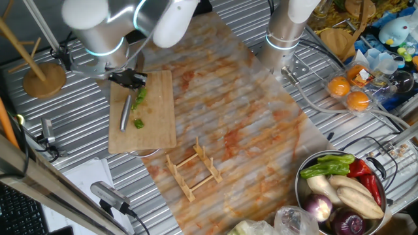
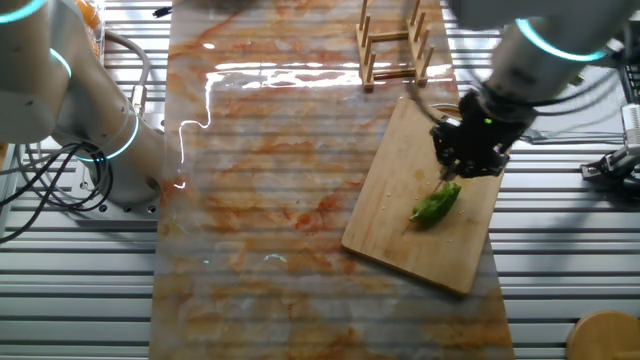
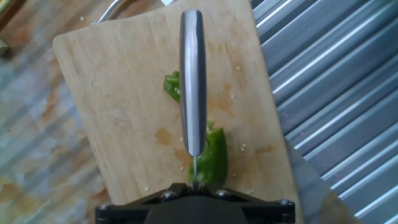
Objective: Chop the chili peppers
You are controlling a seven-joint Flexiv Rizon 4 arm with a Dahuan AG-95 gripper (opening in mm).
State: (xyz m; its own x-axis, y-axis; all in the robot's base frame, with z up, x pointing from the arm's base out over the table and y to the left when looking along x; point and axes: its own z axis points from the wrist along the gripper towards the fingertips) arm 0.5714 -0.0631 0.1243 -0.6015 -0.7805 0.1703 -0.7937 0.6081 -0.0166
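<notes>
The chili peppers lie on a wooden cutting board (image 1: 157, 124) as bright green pieces: one larger piece (image 3: 212, 158) close to the gripper and a smaller one (image 3: 172, 86) farther along. My gripper (image 3: 194, 186) hangs over the board's near end, shut on a grey metal knife (image 3: 193, 81). The knife points away along the board and passes right over the larger piece, between the two. In the other fixed view the gripper (image 2: 470, 152) sits just above the green chili (image 2: 437, 205). From the first fixed view the knife (image 1: 125, 112) lies left of the pieces (image 1: 139, 99).
A wooden rack (image 1: 192, 171) stands just past the board. A metal bowl (image 1: 299, 189) of mixed vegetables is at the near right, oranges (image 1: 349, 91) at the far right. A second arm's base (image 1: 285, 36) and a wooden stand (image 1: 42, 78) flank the mat.
</notes>
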